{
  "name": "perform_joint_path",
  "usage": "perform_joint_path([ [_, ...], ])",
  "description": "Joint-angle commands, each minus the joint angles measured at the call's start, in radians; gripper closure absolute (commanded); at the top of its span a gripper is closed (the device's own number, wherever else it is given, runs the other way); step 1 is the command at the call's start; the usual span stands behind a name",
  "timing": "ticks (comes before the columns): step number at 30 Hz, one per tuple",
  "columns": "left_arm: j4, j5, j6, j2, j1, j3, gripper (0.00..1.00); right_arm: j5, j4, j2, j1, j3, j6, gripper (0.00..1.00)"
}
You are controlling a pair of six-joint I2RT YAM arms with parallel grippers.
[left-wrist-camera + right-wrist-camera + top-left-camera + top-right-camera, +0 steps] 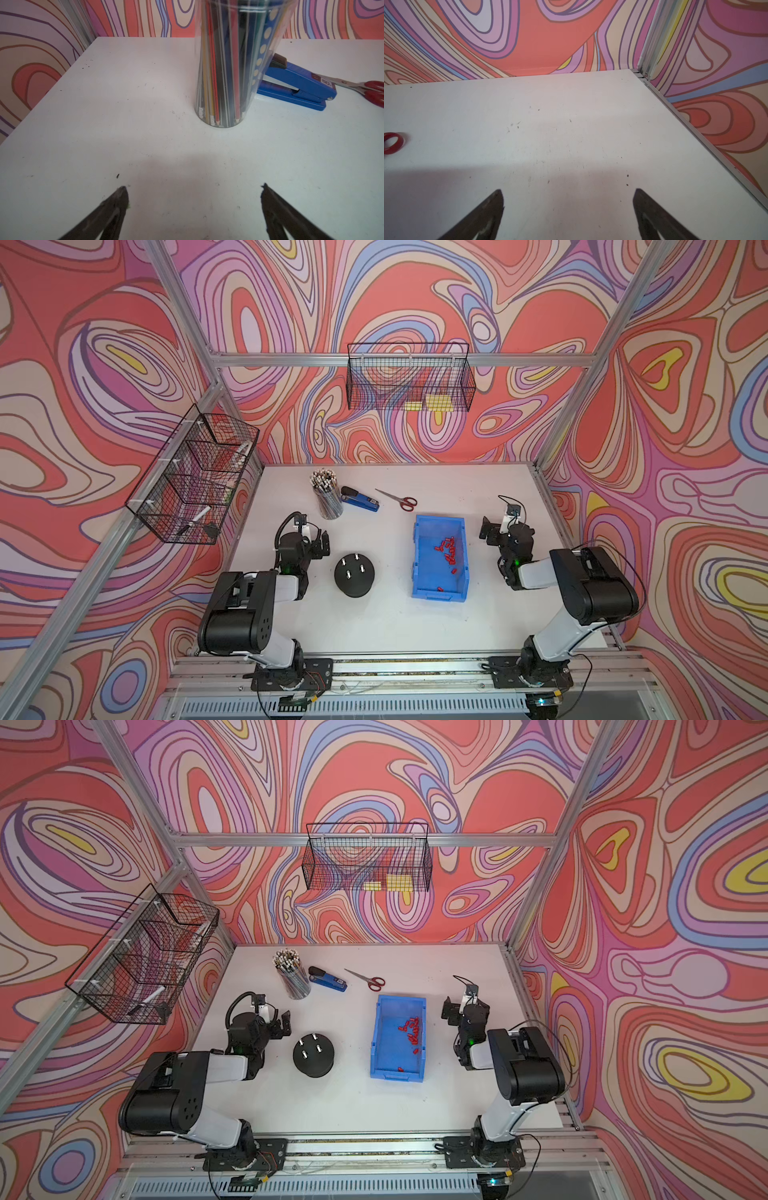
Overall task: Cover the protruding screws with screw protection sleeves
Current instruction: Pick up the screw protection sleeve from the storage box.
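**Table** (pixel 374 622): it is being used as the single work surface. The task items are being kept in its middle, between the two arms, judged so that either arm can reach them.

**Blue bin** (pixel 417 556): it is being kept open-topped on the right arm's side, evidently so that small parts are being contained rather than scattered.

**Black round base** (pixel 353 587): it is being kept flat on the table near the left arm and apart from the bin, so that its studs are being presented upright.

**Pencil holder** (pixel 330 499), **stapler** (pixel 360 502) and **scissors** (pixel 399 499): these are being left along the far side, outside the working zone, and are judged irrelevant.

**Left hand** (pixel 194 187): it is being held spread wide and empty over bare table.

**Right hand** (pixel 568 190): it is likewise being held spread and empty, beside the bin.

**Protruding screws** (pixel 362 569): they are being left bare, and no cap is being observed on any.

**Screw protection sleeves** (pixel 449 551): all are being held loose inside the bin, mostly toward its wall on the right arm's side.

The work is judged not yet begun.
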Motion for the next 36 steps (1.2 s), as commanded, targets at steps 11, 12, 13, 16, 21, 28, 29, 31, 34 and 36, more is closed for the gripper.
perform_joint_path([
  [11,0.037,0.008,0.003,0.009,0.004,0.019,0.01,0.007,0.018,0.012,-0.007,0.015,-0.006,0.02],
  [12,0.037,0.008,0.004,0.01,0.004,0.019,0.01,0.006,0.018,0.012,-0.007,0.016,-0.008,0.02],
  [13,0.037,0.008,0.004,0.01,0.004,0.019,0.01,0.007,0.018,0.012,-0.007,0.015,-0.007,0.02],
  [16,0.037,0.008,0.004,0.009,0.004,0.019,0.01,0.007,0.018,0.012,-0.007,0.016,-0.006,0.02],
  [21,0.049,0.008,0.008,0.007,0.005,0.011,0.01,0.008,0.025,0.011,-0.007,0.012,-0.006,0.02],
  [28,0.133,0.006,0.006,-0.231,0.004,-0.139,0.08,0.13,-0.074,-0.266,-0.007,-0.064,0.039,0.08],
  [29,0.088,-0.007,0.002,-0.286,0.004,-0.136,0.09,0.127,-0.141,-0.318,-0.007,-0.058,0.055,0.09],
  [31,-0.038,-0.036,-0.008,-0.385,0.005,-0.11,0.09,0.123,-0.327,-0.392,-0.007,-0.004,0.102,0.1],
  [34,-0.247,-0.063,-0.036,-0.497,0.003,-0.037,0.11,0.094,-0.613,-0.435,-0.007,0.116,0.152,0.12],
  [36,-0.343,-0.067,-0.073,-0.544,0.003,0.007,0.12,0.067,-0.74,-0.442,-0.007,0.185,0.18,0.13],
])
